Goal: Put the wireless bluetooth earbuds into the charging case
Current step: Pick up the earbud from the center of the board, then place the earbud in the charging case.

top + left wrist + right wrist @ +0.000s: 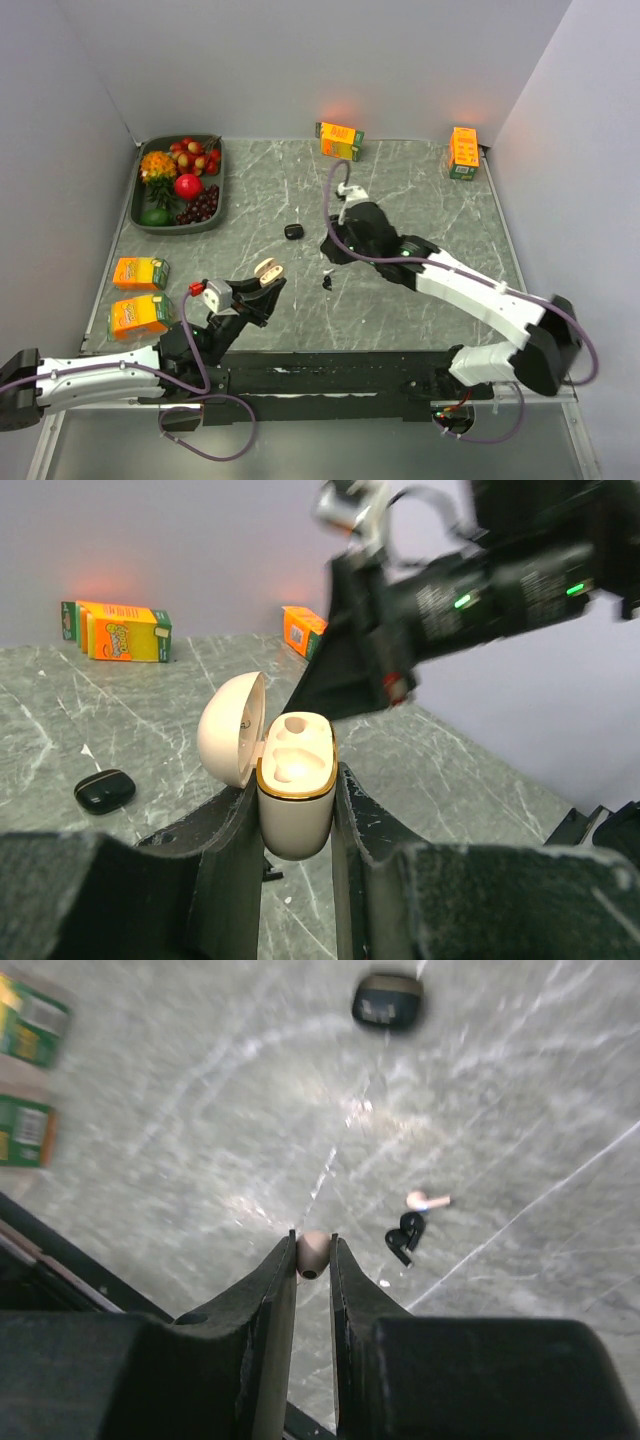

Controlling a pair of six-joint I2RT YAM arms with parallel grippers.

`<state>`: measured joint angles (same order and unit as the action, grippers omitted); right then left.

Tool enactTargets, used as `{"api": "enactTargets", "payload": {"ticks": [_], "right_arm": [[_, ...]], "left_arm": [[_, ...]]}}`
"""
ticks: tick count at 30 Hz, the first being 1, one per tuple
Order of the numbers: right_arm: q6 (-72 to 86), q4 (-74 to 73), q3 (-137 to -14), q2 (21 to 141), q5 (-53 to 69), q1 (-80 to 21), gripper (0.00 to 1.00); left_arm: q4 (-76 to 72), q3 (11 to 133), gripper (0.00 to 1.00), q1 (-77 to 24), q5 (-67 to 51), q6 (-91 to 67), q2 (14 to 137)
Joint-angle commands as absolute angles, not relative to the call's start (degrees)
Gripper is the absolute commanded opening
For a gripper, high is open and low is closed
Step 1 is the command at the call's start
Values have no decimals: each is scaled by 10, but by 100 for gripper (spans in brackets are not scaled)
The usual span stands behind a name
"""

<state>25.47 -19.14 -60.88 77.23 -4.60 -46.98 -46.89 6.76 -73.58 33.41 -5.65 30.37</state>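
My left gripper (262, 284) is shut on the cream charging case (268, 270), holding it above the table with its lid open. In the left wrist view the case (297, 815) sits upright between my fingers (238, 840), its earbud wells empty. My right gripper (313, 1240) is shut on a whitish earbud (313, 1253) above the table. A second whitish earbud (428, 1200) and two black earbuds (404, 1236) lie on the marble below it. The black earbuds also show in the top view (327, 283), in front of my right gripper (334, 256).
A closed black case (292, 231) lies mid-table. Orange juice cartons stand at the back (340, 140), the back right (463, 152) and the left edge (140, 272), (140, 315). A fruit tray (137, 203) sits at the back left.
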Motion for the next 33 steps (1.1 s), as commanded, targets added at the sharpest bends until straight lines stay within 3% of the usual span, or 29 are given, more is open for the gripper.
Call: {"api": "enactTargets", "payload": {"ticks": [1,11,19,33], "right_arm": [[219,-135,-584,674,-75,-468,0],[139,54,-489,506,-20,-504,0],[104,43,-519,523,-13,-580,0],[91,113,-521,551,11,-626,0]], "left_arm": [[-517,90,1,-735,345,-40,316],[-580,106,1,-731,328,-19,385],[-604,121,1,-729,293,11,416],[-583,111,1,-729,263,6,418]]}}
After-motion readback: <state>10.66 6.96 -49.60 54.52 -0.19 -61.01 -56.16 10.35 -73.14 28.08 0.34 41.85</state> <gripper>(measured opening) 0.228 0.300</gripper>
